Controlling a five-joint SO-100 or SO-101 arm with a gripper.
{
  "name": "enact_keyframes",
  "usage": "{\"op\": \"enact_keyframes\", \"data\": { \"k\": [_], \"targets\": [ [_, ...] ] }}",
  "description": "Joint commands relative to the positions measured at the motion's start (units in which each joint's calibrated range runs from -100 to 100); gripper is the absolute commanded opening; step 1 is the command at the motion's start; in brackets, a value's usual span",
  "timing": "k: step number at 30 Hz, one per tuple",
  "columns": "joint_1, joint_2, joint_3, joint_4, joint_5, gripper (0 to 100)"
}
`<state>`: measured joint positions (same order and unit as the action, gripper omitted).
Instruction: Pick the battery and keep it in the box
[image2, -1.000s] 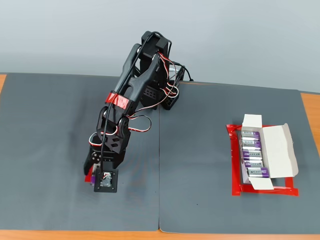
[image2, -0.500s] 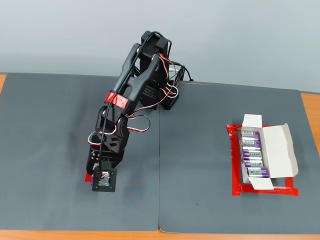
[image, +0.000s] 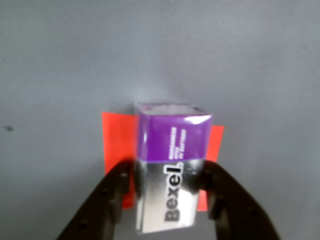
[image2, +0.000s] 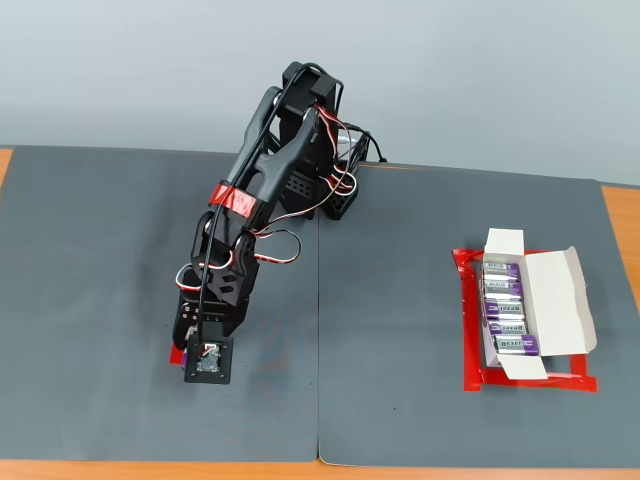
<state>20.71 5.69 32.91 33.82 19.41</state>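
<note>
1. Two black fingers (image: 167, 192) of mine sit on either side of the battery (image: 171, 165), narrowed in on its silver lower half. In the wrist view both look to touch its sides, so I judge it held, though I can't tell how firmly.
2. Purple band away from me, lettered silver end toward me, the battery lies over a red tape patch (image: 117, 145) on the grey mat (image: 60, 65). I read that patch as the pick-up mark, which would explain why the battery is squared up on it.
3. Whether the battery rests on the patch or is just clear of it, I can't tell. In the fixed view my arm (image2: 260, 200) is bent far forward and down, with the fingers (image2: 190, 358) low at the mat's left half, hidden under the wrist camera.
4. Over on the right of the fixed view sits the box (image2: 540, 300), well apart from me, flaps open, on its own red tape outline (image2: 470, 330).
5. Five like batteries (image2: 506, 308) already lie in a row inside, filling most of the length. I judge the free room is tight, so the drop needs care.
6. Nothing stands on the surface between me and the box; only the seam between the two mats crosses the way. The raised long flap on the far side could catch a low approach.
</note>
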Motion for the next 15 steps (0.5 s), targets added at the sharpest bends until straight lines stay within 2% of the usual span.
{"op": "enact_keyframes", "data": {
  "k": [1,5,15],
  "targets": [
    [-0.1,-0.4,-1.3,-0.2,-0.1,14],
    [-0.1,-0.4,-1.3,-0.1,-0.1,8],
    [-0.1,-0.4,-1.2,0.2,-0.1,7]
  ]
}}
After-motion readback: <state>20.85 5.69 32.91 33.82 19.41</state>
